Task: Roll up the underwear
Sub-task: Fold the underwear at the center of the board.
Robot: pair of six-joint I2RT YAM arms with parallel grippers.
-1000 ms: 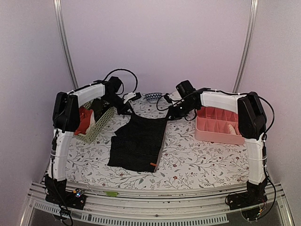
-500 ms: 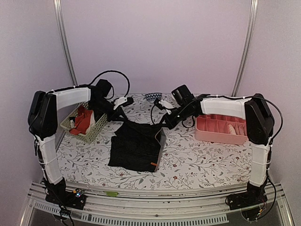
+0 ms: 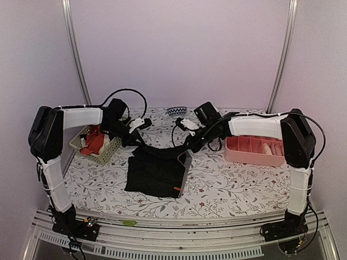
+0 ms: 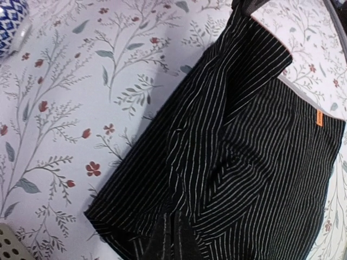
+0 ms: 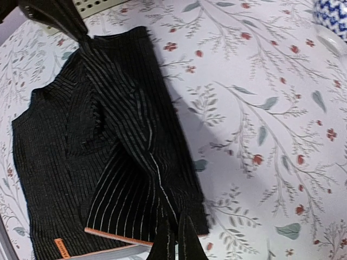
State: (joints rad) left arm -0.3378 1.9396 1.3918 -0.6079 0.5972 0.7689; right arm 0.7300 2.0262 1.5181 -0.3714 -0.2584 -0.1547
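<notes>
Your left gripper [image 3: 134, 140] and right gripper [image 3: 190, 145] are each clamping a far corner of the black underwear [image 3: 157, 172], fingertips hiding in bunched cloth. Its far edge is sagging between them, the near part lying on the table [image 3: 227, 184]. The red-orange pair [image 3: 96, 138] seems to be sitting in the basket [image 3: 107, 151].

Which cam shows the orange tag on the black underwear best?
Left wrist: the orange tag sits whole and clear at the edge of the black underwear. Right wrist catches it larger but near the frame's bottom edge; top external shows only a tiny orange speck.
</notes>
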